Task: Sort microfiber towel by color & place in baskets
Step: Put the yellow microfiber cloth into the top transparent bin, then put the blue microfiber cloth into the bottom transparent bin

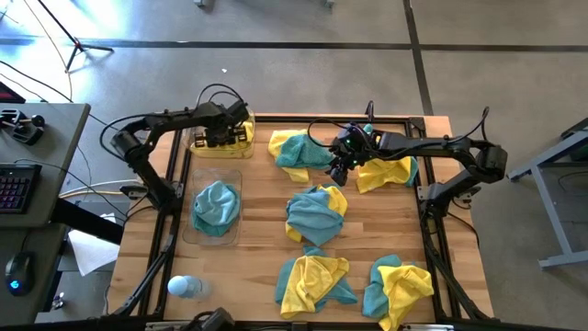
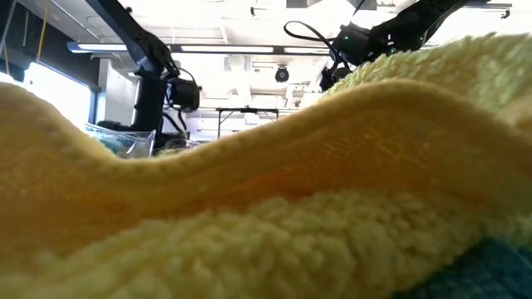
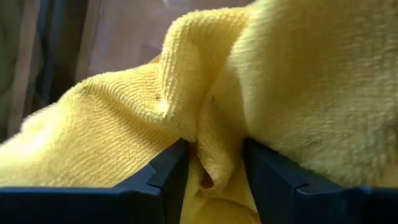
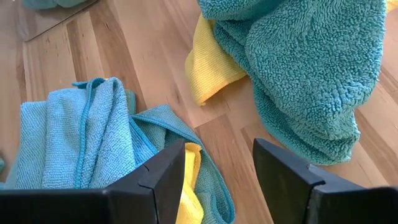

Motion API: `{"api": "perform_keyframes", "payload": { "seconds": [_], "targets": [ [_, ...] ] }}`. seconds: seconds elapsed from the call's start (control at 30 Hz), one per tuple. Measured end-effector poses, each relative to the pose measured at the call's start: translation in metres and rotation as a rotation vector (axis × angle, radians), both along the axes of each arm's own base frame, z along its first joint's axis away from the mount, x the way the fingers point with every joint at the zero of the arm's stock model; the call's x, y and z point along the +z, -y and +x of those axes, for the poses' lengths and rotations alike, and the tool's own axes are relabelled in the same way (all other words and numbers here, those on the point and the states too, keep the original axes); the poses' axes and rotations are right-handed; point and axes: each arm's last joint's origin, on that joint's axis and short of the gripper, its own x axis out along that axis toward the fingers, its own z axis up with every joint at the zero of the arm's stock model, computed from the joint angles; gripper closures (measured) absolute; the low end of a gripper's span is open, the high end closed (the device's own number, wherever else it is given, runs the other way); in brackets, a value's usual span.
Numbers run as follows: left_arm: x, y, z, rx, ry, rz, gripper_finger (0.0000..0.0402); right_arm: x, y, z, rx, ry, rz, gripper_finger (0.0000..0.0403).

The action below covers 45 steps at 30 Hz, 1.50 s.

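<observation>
Wooden worktop (image 1: pixel 367 230) carries heaps of towels. My left pincer (image 3: pixel 211 163) is part open at a yellow towel (image 3: pixel 124 124), directly over the far basket (image 1: pixel 220 145) beneath it. My right pincer (image 4: pixel 217 165) hovers released; a teal towel (image 4: pixel 311 68) lies just ahead.

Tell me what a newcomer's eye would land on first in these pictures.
First, the heaps of yellow and teal towels strewn over the wooden table. Next, the left gripper at the far-left basket, its jaws parted over a yellow towel, while the nearer basket holds a teal towel. The right gripper hovers open above the far heaps.
</observation>
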Motion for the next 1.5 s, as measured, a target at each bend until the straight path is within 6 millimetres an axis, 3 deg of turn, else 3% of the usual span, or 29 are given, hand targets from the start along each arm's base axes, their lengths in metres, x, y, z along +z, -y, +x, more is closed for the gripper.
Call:
{"api": "perform_keyframes", "payload": {
  "seconds": [0.33,0.57,0.87,1.23,1.5],
  "targets": [
    [0.061,0.021,-0.015,-0.002,0.161,0.177,0.0259,0.0,0.0,0.0,0.016,-0.001,-0.015,0.0217],
    [0.083,0.04,-0.019,-0.022,0.222,0.217,0.0259,0.0,0.0,0.0,0.016,-0.001,-0.015,0.0217],
    [0.093,0.084,0.009,-0.293,0.262,0.244,0.0259,0.0,0.002,-0.001,-0.023,-0.03,-0.091,0.0217],
    [0.106,0.136,0.055,-0.662,0.404,0.414,0.0259,0.0,0.003,0.0,0.019,-0.021,-0.132,0.0217],
    [0.109,0.155,0.063,-0.99,0.324,0.46,0.0259,0.031,-0.013,-0.03,-0.175,-0.077,-0.111,0.0217]
  ]
}}
